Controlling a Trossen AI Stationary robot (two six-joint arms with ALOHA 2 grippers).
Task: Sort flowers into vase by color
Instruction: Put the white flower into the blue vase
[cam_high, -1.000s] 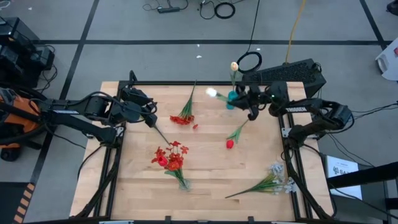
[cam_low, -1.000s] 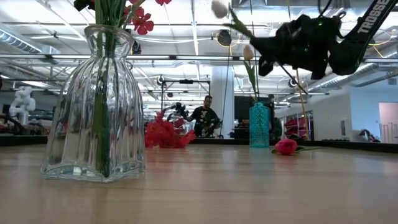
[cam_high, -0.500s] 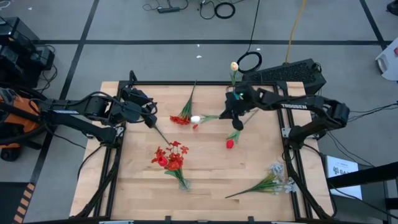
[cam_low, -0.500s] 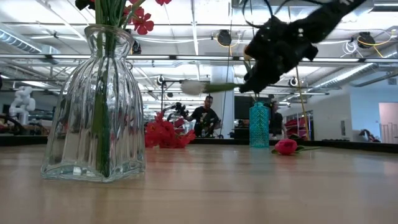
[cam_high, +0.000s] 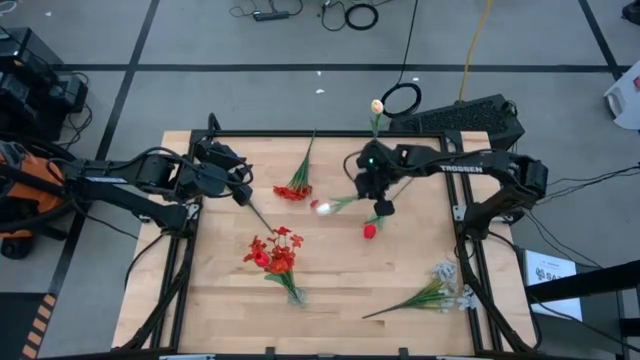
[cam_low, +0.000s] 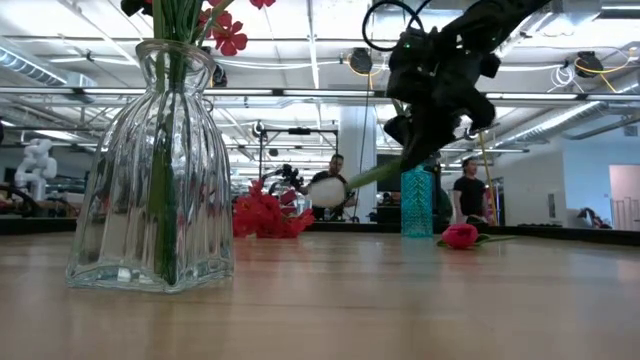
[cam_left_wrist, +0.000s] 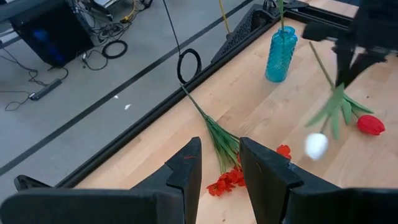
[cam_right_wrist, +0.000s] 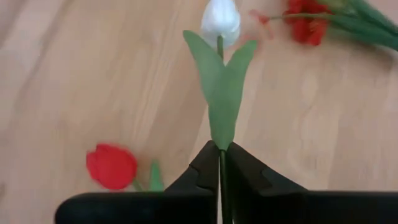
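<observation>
My right gripper (cam_high: 362, 195) is shut on a white tulip (cam_high: 323, 207) above the table's middle, near the teal vase (cam_left_wrist: 280, 53), which holds a cream tulip (cam_high: 377, 105). A clear glass vase (cam_low: 150, 170) with red flowers (cam_high: 272, 250) stands near the front. A red blossom stem (cam_high: 295, 185), a red bud (cam_high: 369, 231) and a white spray (cam_high: 435, 295) lie flat on the table. My left gripper (cam_high: 240, 190) is open and empty at the table's left side. My right gripper pinches the tulip's green stem (cam_right_wrist: 221, 154) between its two fingers, just behind the two leaves (cam_right_wrist: 221, 93). The stem runs out along the fingers, which slant down toward the table's left. The tulip is lifted clear, its white bud (cam_low: 325, 190) lowest.
The wooden table (cam_high: 330, 270) has a black frame along its edges. The red bud (cam_right_wrist: 112, 167) lies right beside my right gripper. People stand in the room beyond the table's far edge (cam_low: 470, 195).
My right gripper has gone from beside the teal vase toward the table's left and down, and has tipped over. The white tulip has swung with it: its bud pointed up, then level, and now slants down toward the table.
</observation>
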